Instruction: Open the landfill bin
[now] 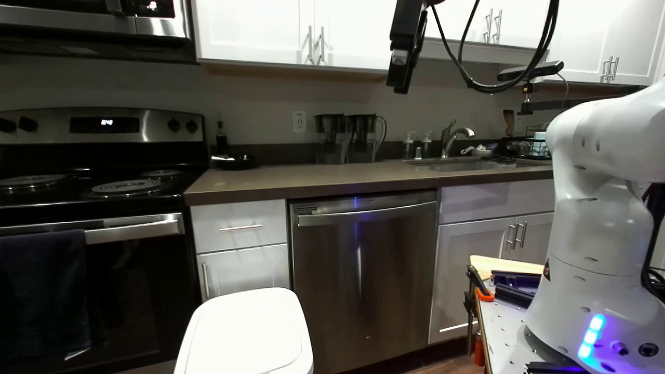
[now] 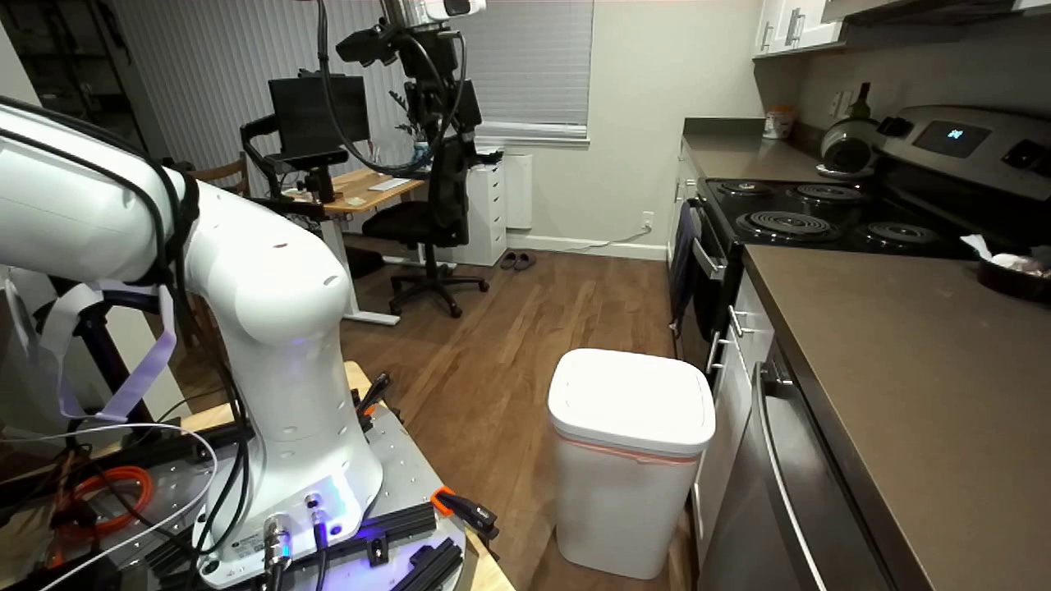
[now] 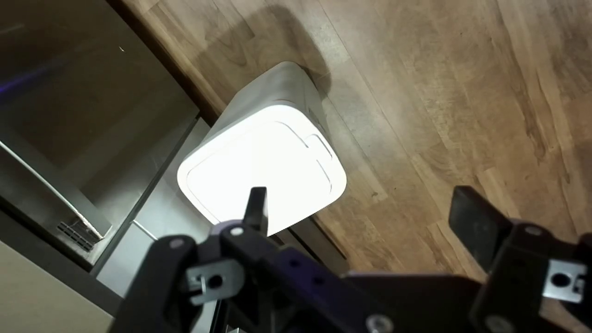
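I find the landfill bin [image 2: 624, 497] low and right of centre in an exterior view, left of centre in the wrist view. It stands upright on the floor [image 3: 416, 115] just beside the cupboard [image 1: 247, 272], presumably to be handy for kitchen work; whether the two touch I cannot tell. The lid [image 3: 261, 164] is down in all three views. A reddish band [image 2: 628, 453] shows beneath its rim, which I judge to be a bag's edge folded over so that it cannot slip in. My gripper [image 3: 361, 203] hangs well above the bin, aimed down, jaws wide apart, nothing held; that posture suits a descent to the lid. A small tab [image 3: 320, 147] at the lid's right edge in the wrist view is, in my judgement, the place to press. A clamp [image 2: 472, 512] at the edge of my table [image 2: 415, 464], lower centre of an exterior view, is likely there to hold my base [image 2: 287, 492] steady.
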Controlling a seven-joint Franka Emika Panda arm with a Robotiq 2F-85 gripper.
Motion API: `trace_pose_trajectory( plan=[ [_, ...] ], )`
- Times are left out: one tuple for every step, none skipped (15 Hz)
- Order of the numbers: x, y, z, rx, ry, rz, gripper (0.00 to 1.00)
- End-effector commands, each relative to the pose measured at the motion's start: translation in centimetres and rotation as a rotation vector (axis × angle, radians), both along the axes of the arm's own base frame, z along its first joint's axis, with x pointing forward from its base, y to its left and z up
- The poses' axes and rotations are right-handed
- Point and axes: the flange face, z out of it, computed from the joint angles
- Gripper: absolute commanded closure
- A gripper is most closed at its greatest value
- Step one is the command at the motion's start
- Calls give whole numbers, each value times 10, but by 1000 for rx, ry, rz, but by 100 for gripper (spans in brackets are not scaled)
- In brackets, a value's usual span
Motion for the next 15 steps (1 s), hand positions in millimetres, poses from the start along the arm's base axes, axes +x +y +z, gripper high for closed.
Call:
trace_pose_trajectory(
  plan=[
    [23,-18,-11,-10,18,45,0],
    [30,-25,-15,-7,28,63,0],
    [36,-29,-18,-6,28,66,0],
    [46,-36,-23,-6,41,80,0],
    [54,-39,-28,-9,45,98,0],
    [63,-45,-35,-12,49,116,0],
    [72,-49,-41,-13,53,132,0],
    [82,-54,-48,-14,59,157,0],
    [91,-57,-55,-14,64,177,0],
    [103,-63,-63,-13,70,200,0],
    [111,-68,-70,-10,74,219,0],
    [123,-73,-79,-3,82,248,0],
    [132,-77,-86,-1,86,264,0],
    [143,-82,-94,1,90,286,0],
    [151,-85,-100,1,91,302,0]
  ],
)
